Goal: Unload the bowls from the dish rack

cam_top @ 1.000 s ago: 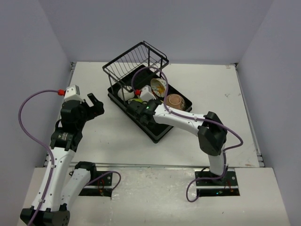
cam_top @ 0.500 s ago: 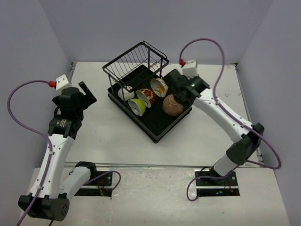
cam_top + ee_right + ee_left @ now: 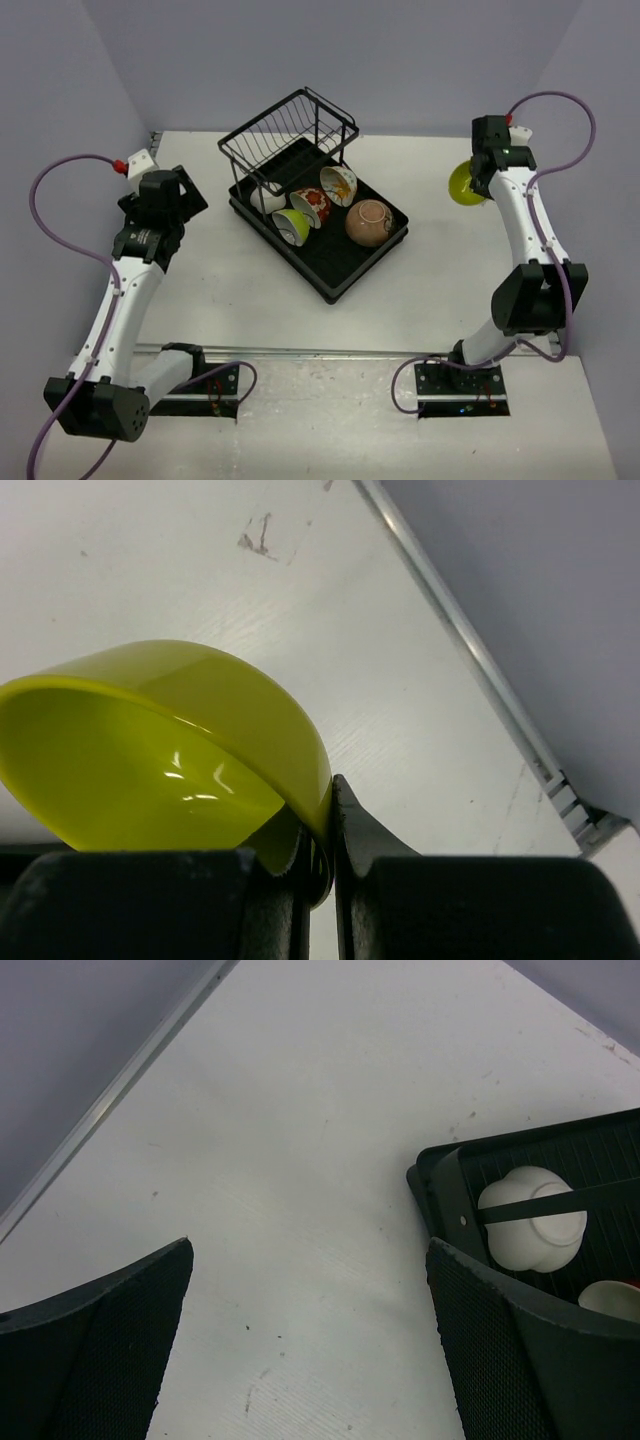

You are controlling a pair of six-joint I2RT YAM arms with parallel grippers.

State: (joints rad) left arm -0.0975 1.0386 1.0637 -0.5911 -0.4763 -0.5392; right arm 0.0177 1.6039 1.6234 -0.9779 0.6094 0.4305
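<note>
The black dish rack point(image 3: 336, 268) lies mid-table, its wire basket point(image 3: 290, 135) at the far end. In it are a tan-brown bowl point(image 3: 369, 222), a lime-green bowl point(image 3: 291, 225), a red-patterned bowl point(image 3: 312, 204), a white and orange bowl point(image 3: 339, 184) and a white bowl point(image 3: 264, 199). My right gripper point(image 3: 478, 183) is shut on the rim of another lime-green bowl point(image 3: 461, 183), held over the table at the far right; the rim is pinched between the fingers in the right wrist view point(image 3: 150, 740). My left gripper point(image 3: 172, 197) is open and empty, left of the rack. The left wrist view shows the rack's corner point(image 3: 440, 1185) and the white bowl point(image 3: 533, 1218).
Grey walls enclose the table on three sides. A metal strip point(image 3: 470, 640) runs along the table's right edge, close to the held bowl. The table's left edge strip point(image 3: 110, 1110) shows in the left wrist view.
My right arm has lifted a lime-green bowl out of the rack and swung it to the far right of the table. My left gripper has shifted slightly toward the far left.
</note>
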